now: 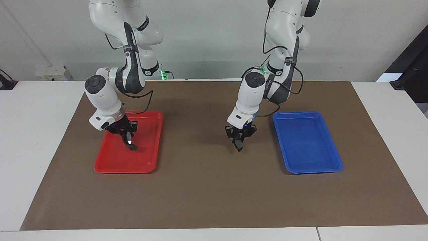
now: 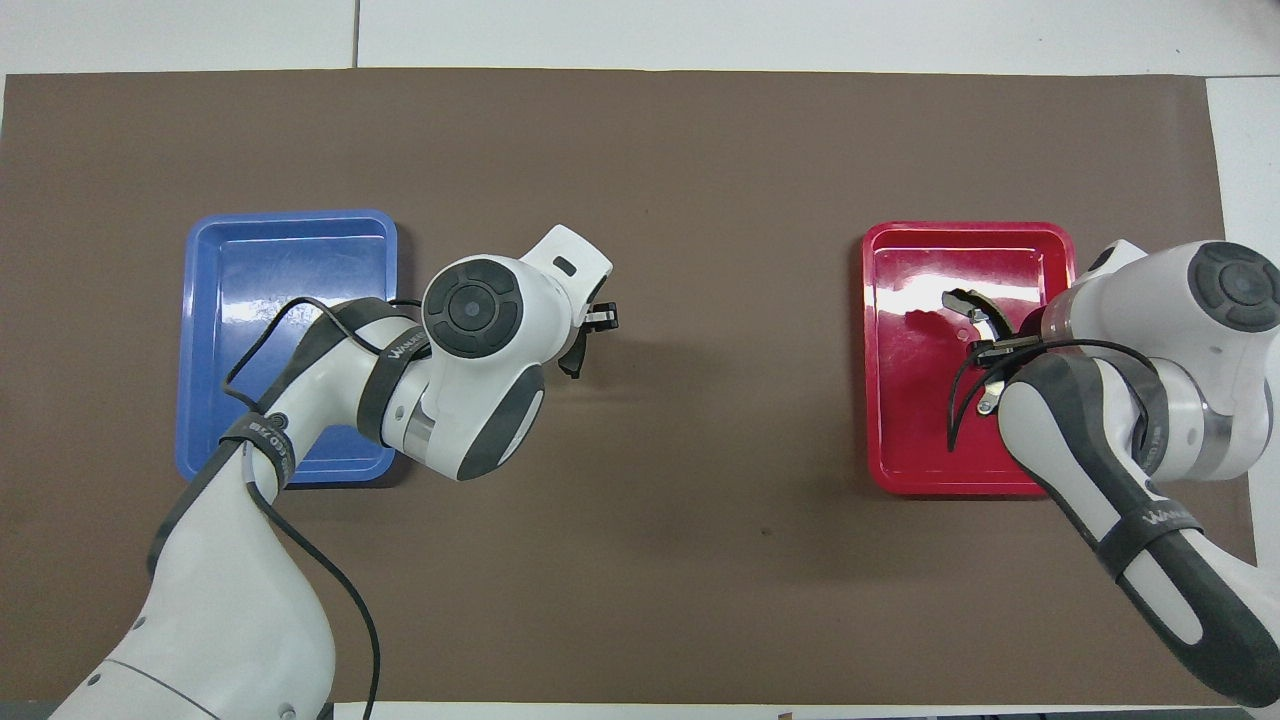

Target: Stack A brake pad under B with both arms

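Left hand (image 1: 239, 142) grips A brake pad (image 1: 238, 145) over bare mat; right hand (image 1: 128, 139) clamps B (image 2: 972, 308) over red tray (image 1: 152, 160). Risk: thin crescent pivots in the pinch, landing skewed on A.

Only legible-ish text: white lettering on dark bands of both forearms in overhead view. Left arm band (image 2: 400, 350) and right arm band (image 2: 1160, 518) each start w/ "W", rest unreadable. Left arm strap (image 2: 262, 440) print too small to read.
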Motion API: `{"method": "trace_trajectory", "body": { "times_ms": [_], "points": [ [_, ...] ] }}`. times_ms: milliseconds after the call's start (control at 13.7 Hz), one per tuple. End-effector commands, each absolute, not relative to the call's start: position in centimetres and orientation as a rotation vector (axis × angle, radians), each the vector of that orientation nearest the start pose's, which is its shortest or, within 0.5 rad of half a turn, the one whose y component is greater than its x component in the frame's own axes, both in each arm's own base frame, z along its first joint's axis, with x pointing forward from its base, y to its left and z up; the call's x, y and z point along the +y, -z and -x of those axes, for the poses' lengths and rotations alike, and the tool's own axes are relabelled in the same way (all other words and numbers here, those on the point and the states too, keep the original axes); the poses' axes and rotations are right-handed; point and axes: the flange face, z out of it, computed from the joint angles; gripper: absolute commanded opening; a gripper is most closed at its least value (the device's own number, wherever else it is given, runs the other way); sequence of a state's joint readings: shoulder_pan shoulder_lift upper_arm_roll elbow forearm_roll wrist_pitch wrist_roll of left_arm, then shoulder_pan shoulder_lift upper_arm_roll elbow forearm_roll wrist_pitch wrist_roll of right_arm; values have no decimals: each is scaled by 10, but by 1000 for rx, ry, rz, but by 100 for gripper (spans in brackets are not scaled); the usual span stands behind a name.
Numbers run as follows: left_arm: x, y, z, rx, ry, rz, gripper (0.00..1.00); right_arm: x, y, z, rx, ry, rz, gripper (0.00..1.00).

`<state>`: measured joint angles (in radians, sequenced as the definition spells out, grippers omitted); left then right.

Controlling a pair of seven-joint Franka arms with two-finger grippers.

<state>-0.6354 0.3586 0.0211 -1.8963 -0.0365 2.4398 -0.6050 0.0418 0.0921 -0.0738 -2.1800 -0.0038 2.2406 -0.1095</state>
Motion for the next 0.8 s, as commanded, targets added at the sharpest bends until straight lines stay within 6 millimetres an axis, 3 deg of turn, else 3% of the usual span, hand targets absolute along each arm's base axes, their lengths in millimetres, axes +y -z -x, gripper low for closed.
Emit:
{"method": "trace_trajectory", "body": {
  "times_ms": [0, 73, 146, 291, 364, 510, 583, 728],
  "points": [
    [-388, -318, -527, -28, 246, 3274, 16, -16, -389, -543, -111, -67, 3120, 0],
    [-388, -316, -526, -26, 242, 3273, 30, -15, -403, -542, -98, -91, 3118, 0],
    [-389, -316, -525, -28, 241, 3273, 53, -16, -414, -543, -73, -110, 3117, 0],
    [-388, -317, -526, -30, 244, 3274, 86, -15, -425, -541, -50, -120, 3116, 0],
    [-388, -318, -526, -28, 246, 3274, 94, -14, -431, -539, -54, -116, 3117, 0],
    [-379, -324, -530, -47, 252, 3275, 98, 3, -445, -543, -43, -119, 3119, 0],
    [-375, -334, -532, -49, 268, 3278, 98, 21, -453, -549, -41, -106, 3122, 0],
    [-346, -352, -538, -87, 288, 3279, 98, 78, -453, -551, -61, -70, 3127, 0]
  ]
}}
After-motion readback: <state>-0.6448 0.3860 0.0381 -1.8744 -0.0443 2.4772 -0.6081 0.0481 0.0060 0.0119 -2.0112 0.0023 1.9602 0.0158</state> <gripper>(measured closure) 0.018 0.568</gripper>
